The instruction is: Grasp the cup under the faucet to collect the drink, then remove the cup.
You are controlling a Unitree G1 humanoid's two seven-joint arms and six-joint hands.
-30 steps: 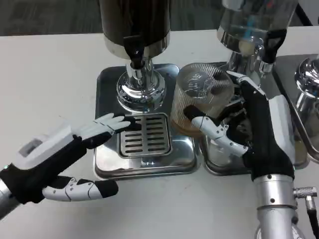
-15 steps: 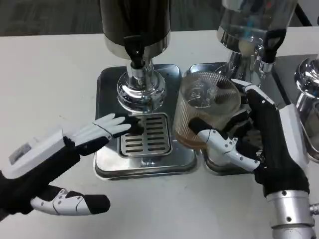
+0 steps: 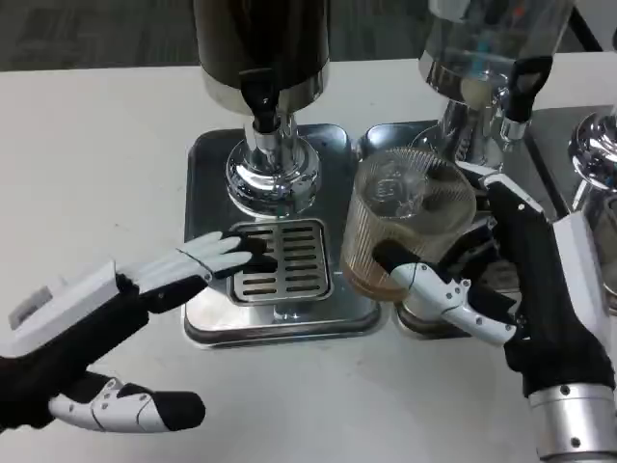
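Observation:
A clear ribbed cup [image 3: 405, 227] with brown drink at its bottom is held by my right hand [image 3: 521, 289], thumb across its front and fingers behind. It hangs tilted over the seam between the two drip trays, right of the dark dispenser's faucet [image 3: 260, 101]. My left hand [image 3: 106, 333] is open, fingers spread, its fingertips [image 3: 236, 253] over the left edge of the slotted grate [image 3: 284, 260].
The dark dispenser [image 3: 262, 48] stands on a steel tray [image 3: 207, 164]. A clear dispenser [image 3: 492, 43] stands on a second tray [image 3: 381, 135] at the right, and a third chrome base [image 3: 598, 145] is at the far right. Bare white table [image 3: 96, 145] lies left and in front.
My right hand has drawn the cup slightly right and toward me. My left hand has slid lower and left in the picture, still open.

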